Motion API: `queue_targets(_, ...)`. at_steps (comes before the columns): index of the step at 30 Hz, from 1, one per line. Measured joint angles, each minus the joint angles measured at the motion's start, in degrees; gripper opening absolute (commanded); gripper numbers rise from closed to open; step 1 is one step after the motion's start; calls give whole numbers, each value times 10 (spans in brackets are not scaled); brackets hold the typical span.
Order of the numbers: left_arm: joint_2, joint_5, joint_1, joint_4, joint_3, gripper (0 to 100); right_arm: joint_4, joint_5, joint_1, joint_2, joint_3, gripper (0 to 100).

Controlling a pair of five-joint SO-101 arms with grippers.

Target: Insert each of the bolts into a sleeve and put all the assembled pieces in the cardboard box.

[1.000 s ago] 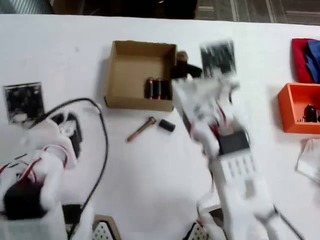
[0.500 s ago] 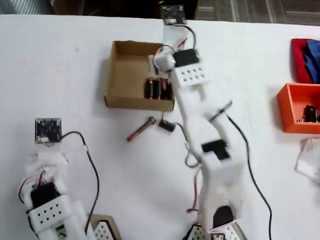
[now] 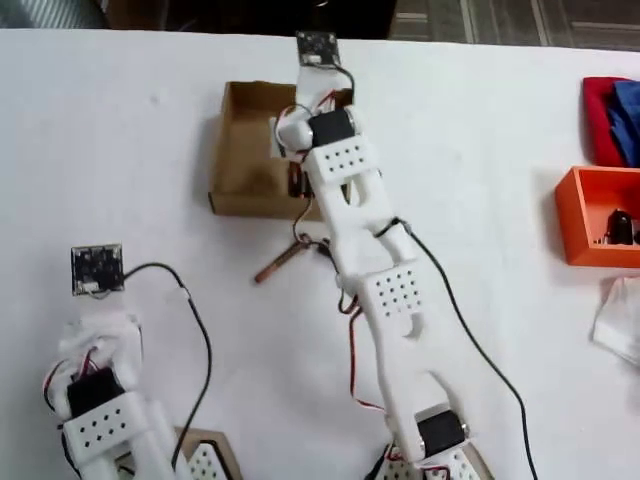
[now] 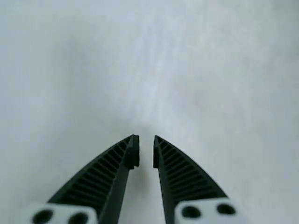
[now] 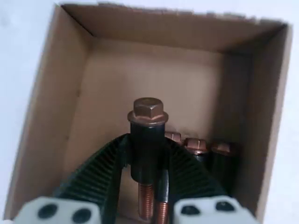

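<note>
Cardboard box [image 5: 154, 30], perhaps three sleeved bolts [image 5: 195, 144] inside

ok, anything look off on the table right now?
One bare bolt lies loose on the table beside the cardboard box, not yet sleeved. Otherwise nothing stands out; the right hand holds a sleeved bolt over the box.

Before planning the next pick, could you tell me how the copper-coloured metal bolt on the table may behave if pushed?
The copper-coloured metal bolt looks solid, so probably stiff and heavy for its size. Lying flat on the smooth white table, its round shank may roll sideways.
</note>
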Motion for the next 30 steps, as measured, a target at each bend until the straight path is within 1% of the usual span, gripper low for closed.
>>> queue_targets(7, 0, 0, 0, 0, 0, 76, 0, -1, -5, 17, 0, 20)
queue_targets(14, 0, 0, 0, 0, 0, 76, 0, -7, -28, 25, -1, 20)
queue_targets(18, 0, 0, 0, 0, 0, 76, 0, -36, -26, 47, -1, 20)
queue_targets(30, 0, 0, 0, 0, 0, 76, -3, -40, -29, 65, -3, 20)
